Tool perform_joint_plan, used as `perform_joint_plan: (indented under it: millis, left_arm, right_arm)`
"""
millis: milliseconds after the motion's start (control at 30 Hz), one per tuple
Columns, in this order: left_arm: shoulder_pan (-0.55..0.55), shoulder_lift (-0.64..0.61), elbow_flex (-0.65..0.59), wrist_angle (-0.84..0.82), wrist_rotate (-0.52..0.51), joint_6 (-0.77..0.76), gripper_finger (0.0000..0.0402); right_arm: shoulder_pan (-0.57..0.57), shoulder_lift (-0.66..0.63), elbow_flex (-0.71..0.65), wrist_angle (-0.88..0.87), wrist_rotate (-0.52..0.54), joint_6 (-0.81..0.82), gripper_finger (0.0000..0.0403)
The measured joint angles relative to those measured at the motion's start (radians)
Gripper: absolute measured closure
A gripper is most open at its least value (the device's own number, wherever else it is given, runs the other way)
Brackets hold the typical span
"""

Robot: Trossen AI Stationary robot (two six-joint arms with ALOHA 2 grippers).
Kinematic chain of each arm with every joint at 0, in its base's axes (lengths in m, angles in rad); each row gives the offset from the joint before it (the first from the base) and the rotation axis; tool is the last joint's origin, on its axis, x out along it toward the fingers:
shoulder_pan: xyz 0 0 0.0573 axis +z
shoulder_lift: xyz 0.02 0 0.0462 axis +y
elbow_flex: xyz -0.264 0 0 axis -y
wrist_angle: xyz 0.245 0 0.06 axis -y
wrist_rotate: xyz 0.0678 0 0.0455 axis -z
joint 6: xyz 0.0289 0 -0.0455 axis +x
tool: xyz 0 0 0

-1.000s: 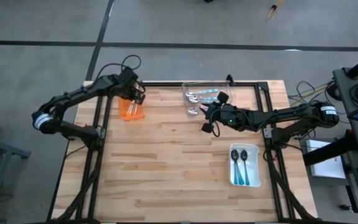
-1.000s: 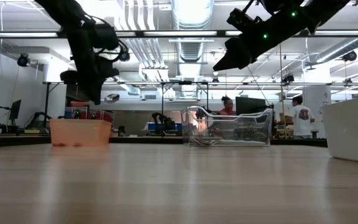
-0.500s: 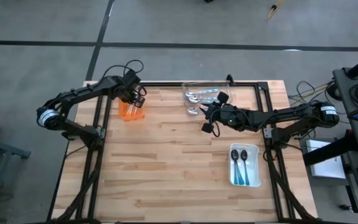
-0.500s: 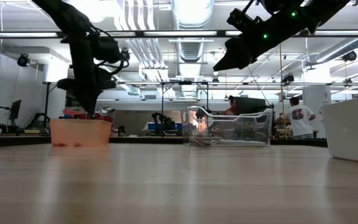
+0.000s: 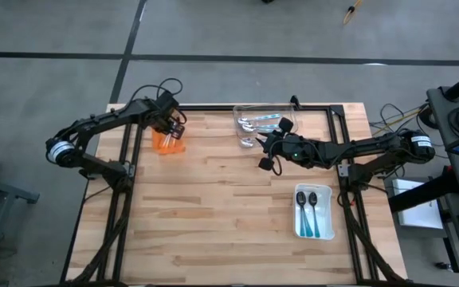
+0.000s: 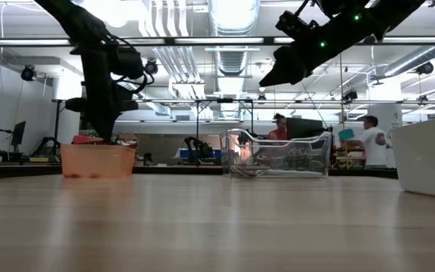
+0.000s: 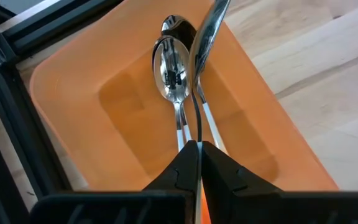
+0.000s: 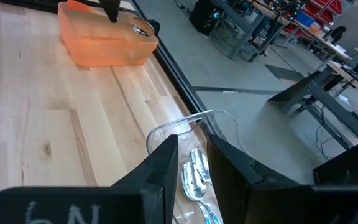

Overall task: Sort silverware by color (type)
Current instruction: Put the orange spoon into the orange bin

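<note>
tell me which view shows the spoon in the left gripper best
The left wrist view: the spoon hangs from the shut left gripper over the orange tray. In the high view the arm hides it; the low and right wrist views show only the arm at the tray.

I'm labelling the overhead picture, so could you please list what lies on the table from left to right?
Orange tray with the left gripper over it → clear tray of spoons → white tray holding two spoons.
</note>
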Motion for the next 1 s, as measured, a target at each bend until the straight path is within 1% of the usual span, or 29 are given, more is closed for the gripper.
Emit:
perform_joint_plan:
  millis: [100,233,433,600,1000]
  left_arm:
    - [0.007,0.0,-0.005,0.004,0.001,0.002,0.04]
    - [0.021,0.0,-0.019,0.028,0.052,0.007,0.0401]
    - [0.036,0.0,-0.043,0.038,0.055,0.005,0.0401]
    - [0.058,0.0,-0.068,0.045,0.082,0.005,0.0401]
    - [0.112,0.01,-0.069,0.06,0.16,0.029,0.0401]
  right_arm:
    - [0.0,0.0,0.0,-0.007,0.0,0.0,0.0326]
    - [0.0,0.0,0.0,-0.021,0.0,0.0,0.0326]
    - [0.0,0.0,0.0,-0.021,0.001,0.0,0.0326]
    - [0.0,0.0,0.0,-0.021,0.001,0.0,0.0326]
    - [0.0,0.0,0.0,-0.022,0.001,0.0,0.0326]
